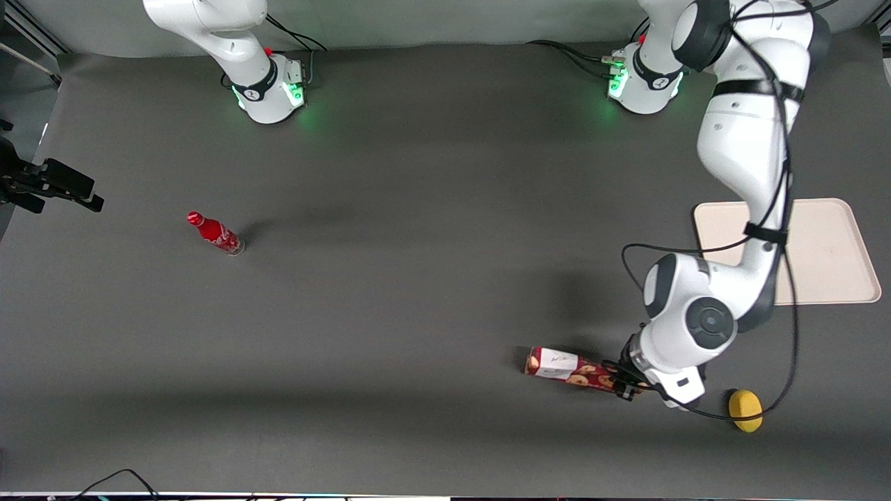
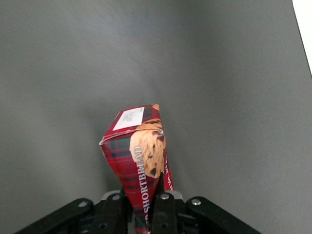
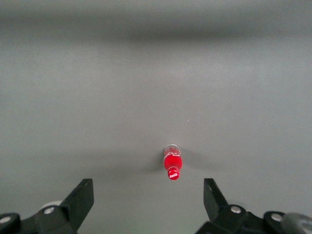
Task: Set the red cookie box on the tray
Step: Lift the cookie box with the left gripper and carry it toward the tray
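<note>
The red cookie box (image 1: 567, 369) is a long dark-red carton with cookie pictures and a white label panel. It lies near the front camera, toward the working arm's end of the table. My left gripper (image 1: 625, 384) is shut on the end of the box without the label. In the left wrist view the box (image 2: 139, 156) runs away from the camera between my fingers (image 2: 163, 209), which press its plaid sides. I cannot tell whether it is lifted off the table. The cream-white tray (image 1: 821, 254) lies farther from the front camera than the box, partly hidden by my arm.
A yellow ball-like object (image 1: 745, 410) lies on the table beside my gripper, near the front camera. A small red bottle (image 1: 214, 233) stands toward the parked arm's end of the table and also shows in the right wrist view (image 3: 172, 163).
</note>
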Controlling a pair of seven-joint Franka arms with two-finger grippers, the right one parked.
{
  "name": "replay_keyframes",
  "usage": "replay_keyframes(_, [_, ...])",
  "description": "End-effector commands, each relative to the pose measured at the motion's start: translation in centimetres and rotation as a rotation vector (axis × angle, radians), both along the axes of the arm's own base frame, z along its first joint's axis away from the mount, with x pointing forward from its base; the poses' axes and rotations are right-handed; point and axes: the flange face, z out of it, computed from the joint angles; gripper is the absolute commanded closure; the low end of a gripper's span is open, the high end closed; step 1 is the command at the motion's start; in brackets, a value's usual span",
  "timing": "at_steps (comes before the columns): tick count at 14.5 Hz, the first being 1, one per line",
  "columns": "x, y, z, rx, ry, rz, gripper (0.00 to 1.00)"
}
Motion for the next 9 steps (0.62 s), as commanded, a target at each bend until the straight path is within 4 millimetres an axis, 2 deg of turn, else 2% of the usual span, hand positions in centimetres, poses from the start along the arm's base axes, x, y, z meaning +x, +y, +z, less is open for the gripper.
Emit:
replay_keyframes(1, [-1.2,1.2,10.0,0.057,0.097,-0.105,1.00])
replay_keyframes(3, [-3.3,2.9,15.6,0.065,0.163,-0.250,1.00])
replay_keyframes(4, [-4.4,4.3,18.4,0.063,0.193,-0.330,1.00])
replay_keyframes(6, [-6.8,8.5,23.2,0.068,0.254,-0.473,1.00])
replay_keyframes(7, [-8.1,9.9,25.3,0.065,0.280,-0.563,1.00])
replay_keyframes(9, [-10.7,14.5,29.4,0.061,0.311,-0.704,1.00])
